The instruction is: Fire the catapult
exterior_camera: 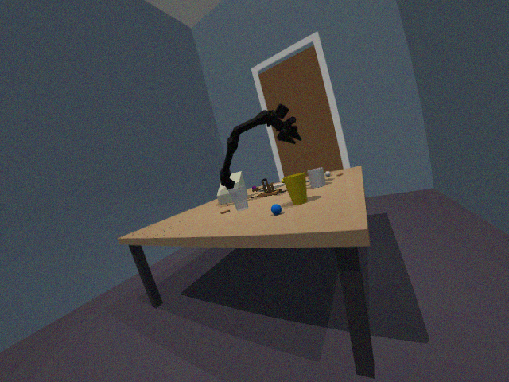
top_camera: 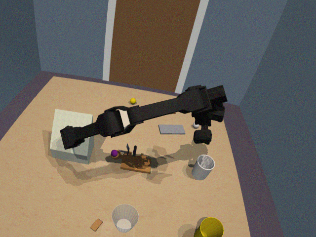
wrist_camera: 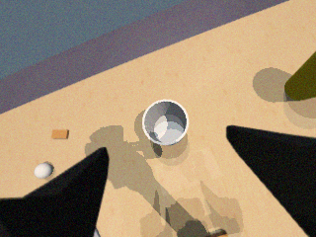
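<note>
The wooden catapult (top_camera: 135,163) (exterior_camera: 270,187) stands at mid table, with the purple ball (top_camera: 114,153) (exterior_camera: 254,189) resting in the cup at its arm's left end. The white mug (top_camera: 203,167) (exterior_camera: 316,177) (wrist_camera: 165,122) stands upright to the right of the catapult. My gripper (top_camera: 202,135) (exterior_camera: 289,134) (wrist_camera: 168,141) is open and empty. It hangs high above the table, up and to the right of the catapult, and looks down on the mug. In the wrist view the mug lies between the two dark fingertips, far below them.
A pale box (top_camera: 63,119) carries the arm's base. A ribbed white cup (top_camera: 125,217) (exterior_camera: 238,198) and a yellow cup (top_camera: 209,227) (exterior_camera: 297,188) (wrist_camera: 302,81) stand near the front. A grey plate (top_camera: 171,129), white ball (top_camera: 195,125) (wrist_camera: 43,170), yellow ball (top_camera: 133,100), blue ball (exterior_camera: 276,208) and small tan blocks (top_camera: 96,224) (wrist_camera: 60,133) lie about.
</note>
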